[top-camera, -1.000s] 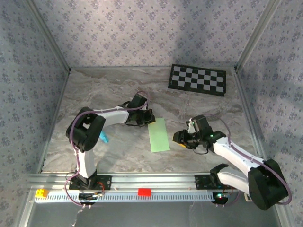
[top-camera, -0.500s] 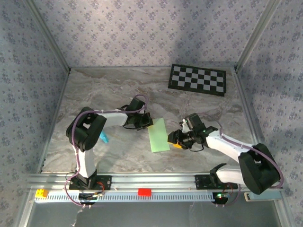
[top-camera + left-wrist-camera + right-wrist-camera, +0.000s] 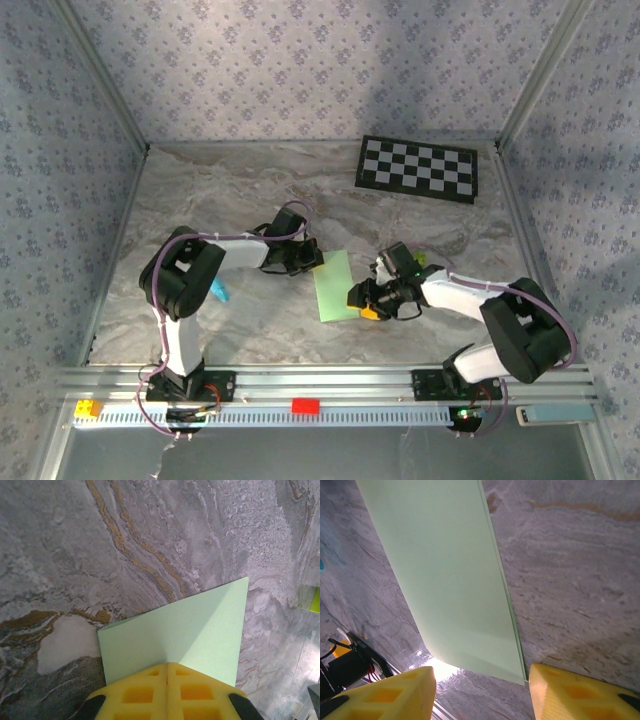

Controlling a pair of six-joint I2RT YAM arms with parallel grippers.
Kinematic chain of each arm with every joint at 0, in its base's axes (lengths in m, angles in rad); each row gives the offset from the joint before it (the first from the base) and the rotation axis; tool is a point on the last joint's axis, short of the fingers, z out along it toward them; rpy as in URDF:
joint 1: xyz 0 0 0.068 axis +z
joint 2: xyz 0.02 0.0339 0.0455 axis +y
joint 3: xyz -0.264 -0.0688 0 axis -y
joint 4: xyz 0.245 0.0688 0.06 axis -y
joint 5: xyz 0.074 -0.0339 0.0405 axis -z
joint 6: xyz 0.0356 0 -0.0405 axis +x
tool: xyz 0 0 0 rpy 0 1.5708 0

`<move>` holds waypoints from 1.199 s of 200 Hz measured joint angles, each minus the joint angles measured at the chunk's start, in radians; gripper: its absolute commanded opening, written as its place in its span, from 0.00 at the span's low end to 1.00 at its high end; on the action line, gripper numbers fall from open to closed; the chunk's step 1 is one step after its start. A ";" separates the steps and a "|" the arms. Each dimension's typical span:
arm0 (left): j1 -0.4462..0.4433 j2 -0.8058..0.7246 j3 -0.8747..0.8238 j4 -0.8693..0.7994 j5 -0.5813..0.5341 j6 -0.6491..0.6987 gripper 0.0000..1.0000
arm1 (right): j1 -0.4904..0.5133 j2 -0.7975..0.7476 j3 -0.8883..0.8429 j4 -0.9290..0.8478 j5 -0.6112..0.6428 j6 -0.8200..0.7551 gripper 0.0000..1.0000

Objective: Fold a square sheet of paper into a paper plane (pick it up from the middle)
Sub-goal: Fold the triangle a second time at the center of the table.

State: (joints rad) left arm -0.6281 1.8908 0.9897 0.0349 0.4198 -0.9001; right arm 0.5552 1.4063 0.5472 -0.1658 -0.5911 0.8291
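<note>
The left gripper [image 3: 167, 667], fingers pressed together, is seemingly pinching the edge of the square sheet of paper [image 3: 195, 625]; the right gripper [image 3: 481, 676] is gaping wide, straddling the sheet's corner.

No legible text, label, brand, number or sign in any view, square sheet of paper [image 3: 335, 285] plain and unmarked, checkerboard [image 3: 418, 167] bearing black and white squares alone, no characters.
</note>
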 measured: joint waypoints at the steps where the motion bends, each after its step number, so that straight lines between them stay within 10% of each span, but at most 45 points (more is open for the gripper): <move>1: 0.000 0.000 0.000 0.000 0.000 0.000 0.04 | 0.000 0.000 0.000 0.000 0.000 0.001 0.53; 240: 0.013 0.010 -0.029 0.074 0.050 -0.013 0.04 | -0.031 0.023 0.000 0.118 -0.055 0.050 0.50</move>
State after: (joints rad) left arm -0.6151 1.9003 0.9611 0.1085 0.4694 -0.9131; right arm 0.5240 1.4296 0.5468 -0.0479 -0.6464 0.8795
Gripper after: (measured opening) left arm 0.046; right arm 0.500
